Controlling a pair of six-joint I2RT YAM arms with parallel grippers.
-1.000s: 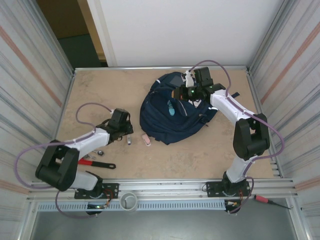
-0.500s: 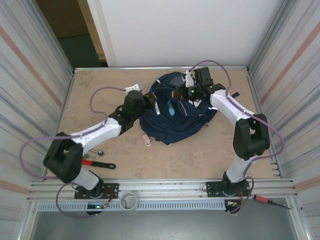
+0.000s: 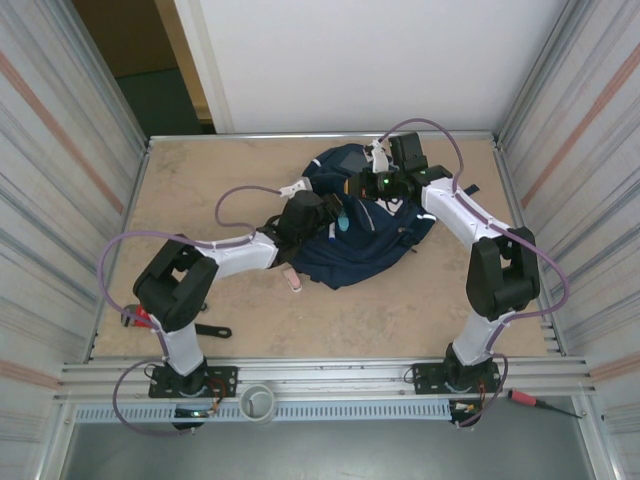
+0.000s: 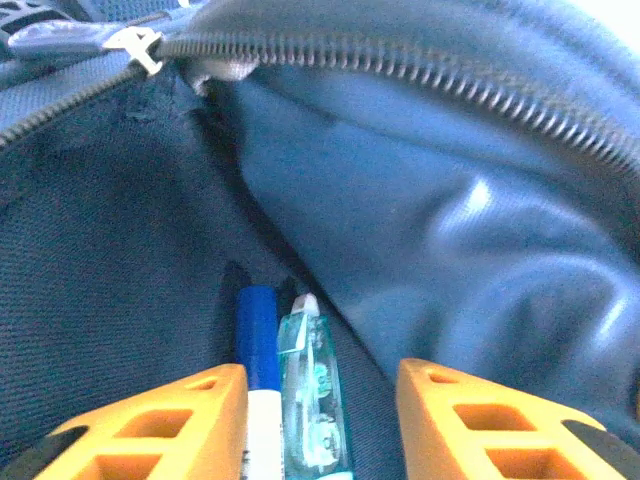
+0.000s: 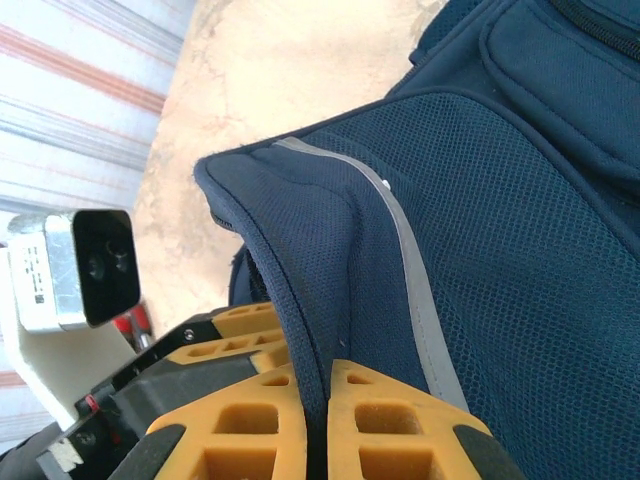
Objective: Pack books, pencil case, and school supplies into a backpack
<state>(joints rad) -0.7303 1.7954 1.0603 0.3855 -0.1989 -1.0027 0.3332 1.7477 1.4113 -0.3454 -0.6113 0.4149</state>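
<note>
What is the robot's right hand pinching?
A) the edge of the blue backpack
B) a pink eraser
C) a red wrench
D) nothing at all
A: in the right wrist view, the right gripper is shut tight on a fold of mesh fabric at the edge of the navy backpack.

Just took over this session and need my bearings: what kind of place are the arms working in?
Probably a purpose-built robot test cell, not a classroom: ribbed metal side walls, a tan tabletop, and an aluminium mounting rail along the near edge.
</note>
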